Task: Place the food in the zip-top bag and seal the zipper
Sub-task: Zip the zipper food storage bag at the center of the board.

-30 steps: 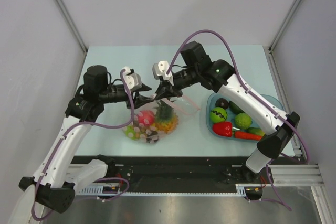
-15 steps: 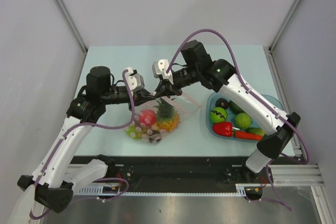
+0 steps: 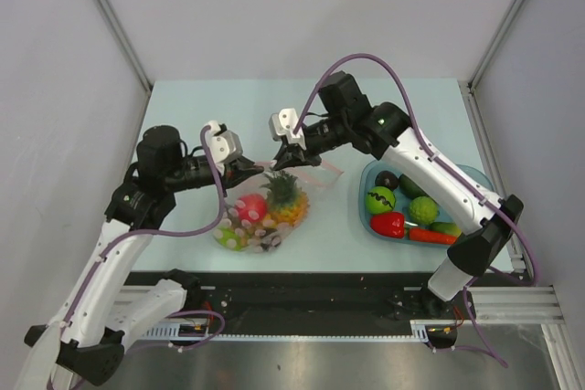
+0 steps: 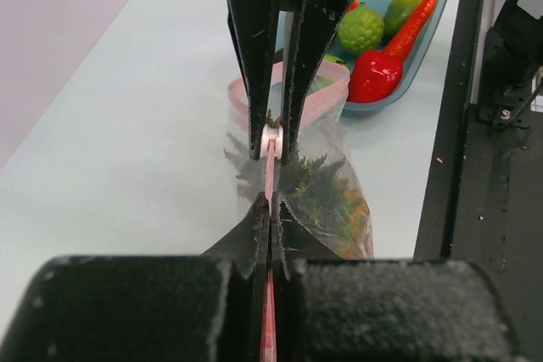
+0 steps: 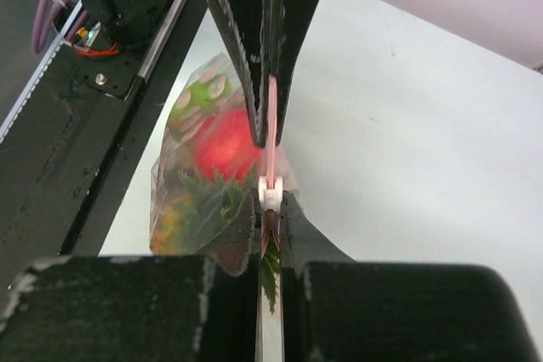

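Your left pincer (image 3: 249, 169) is pressed together on the zipper (image 4: 270, 171), near the mouth's left end. The zip-top bag (image 3: 259, 218) sits mid-desk (image 3: 183, 107) below both pincers, mouth edge held up. Food already inside: pineapple (image 3: 285, 198) and a red piece (image 3: 252, 207). Your right pincer (image 3: 292, 157) pinches the same zipper just beside the left one, at a small white tab (image 5: 270, 193). More food (image 3: 379, 200) sits in the blue tray (image 3: 364, 187) on the right.

Food (image 3: 253, 208) inside zip-top bag (image 3: 274, 226), left of tray (image 3: 366, 180)
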### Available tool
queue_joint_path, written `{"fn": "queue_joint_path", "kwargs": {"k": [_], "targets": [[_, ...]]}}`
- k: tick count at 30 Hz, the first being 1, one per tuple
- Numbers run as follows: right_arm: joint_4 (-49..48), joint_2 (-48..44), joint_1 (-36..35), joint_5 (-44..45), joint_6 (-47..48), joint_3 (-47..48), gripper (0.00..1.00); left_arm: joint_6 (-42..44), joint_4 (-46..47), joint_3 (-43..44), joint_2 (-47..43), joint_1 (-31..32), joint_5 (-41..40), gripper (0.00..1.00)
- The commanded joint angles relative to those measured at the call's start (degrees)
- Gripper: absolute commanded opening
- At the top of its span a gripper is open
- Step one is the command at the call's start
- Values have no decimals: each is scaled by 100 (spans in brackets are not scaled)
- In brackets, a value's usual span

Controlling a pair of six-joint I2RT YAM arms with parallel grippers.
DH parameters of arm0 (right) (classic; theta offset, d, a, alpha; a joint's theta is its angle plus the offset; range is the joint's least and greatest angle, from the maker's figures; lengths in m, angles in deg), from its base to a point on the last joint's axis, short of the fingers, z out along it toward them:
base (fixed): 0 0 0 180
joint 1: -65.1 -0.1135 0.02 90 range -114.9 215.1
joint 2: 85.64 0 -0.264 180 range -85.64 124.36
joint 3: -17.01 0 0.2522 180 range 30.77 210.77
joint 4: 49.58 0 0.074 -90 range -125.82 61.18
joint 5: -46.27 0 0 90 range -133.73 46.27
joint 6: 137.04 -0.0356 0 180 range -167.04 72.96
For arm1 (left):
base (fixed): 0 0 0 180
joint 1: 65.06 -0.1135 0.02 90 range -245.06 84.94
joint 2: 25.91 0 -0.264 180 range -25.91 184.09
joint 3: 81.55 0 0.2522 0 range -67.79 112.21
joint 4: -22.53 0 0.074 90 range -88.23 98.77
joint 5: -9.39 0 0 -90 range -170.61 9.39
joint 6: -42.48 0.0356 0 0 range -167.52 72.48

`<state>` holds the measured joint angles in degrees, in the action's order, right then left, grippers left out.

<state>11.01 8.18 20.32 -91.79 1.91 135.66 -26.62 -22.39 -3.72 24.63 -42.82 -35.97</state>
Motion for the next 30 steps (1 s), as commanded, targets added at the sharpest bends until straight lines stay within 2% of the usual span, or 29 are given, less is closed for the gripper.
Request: {"fn": "queue_joint_path", "kwargs": {"k": [1,14,18,21,22,23,24,26,27,28,30], "targets": [[801,-162,364,490,360,-161,0,-262,777,0,-431,-185,-95,0],[1390,-645,1155,824,906,-907,0,-930,1401,-123,-546,-580,-571,0],[1382,-742,1225,894,888,-961,0,-931,1472,-255,-555,-650,-404,0],[1224,-795,1208,824,748,-943,0,-414,861,-19,-283,-677,551,1],[1110,-804,1138,806,704,-934,0,-160,770,26,-212,-660,920,9],[1048,-821,1077,806,686,-908,0,-27,673,52,-107,-668,1010,24],[1004,-804,998,815,695,-873,0,131,498,148,-63,-660,1055,59],[899,-778,734,824,713,-786,0,773,269,324,139,-546,916,83],[872,-743,646,824,686,-637,0,957,155,577,244,-484,845,88],[802,-708,567,815,634,-522,0,1359,-212,728,341,-440,827,88],[775,-515,373,745,476,-102,0,1609,-434,1044,569,-335,800,86]]}}
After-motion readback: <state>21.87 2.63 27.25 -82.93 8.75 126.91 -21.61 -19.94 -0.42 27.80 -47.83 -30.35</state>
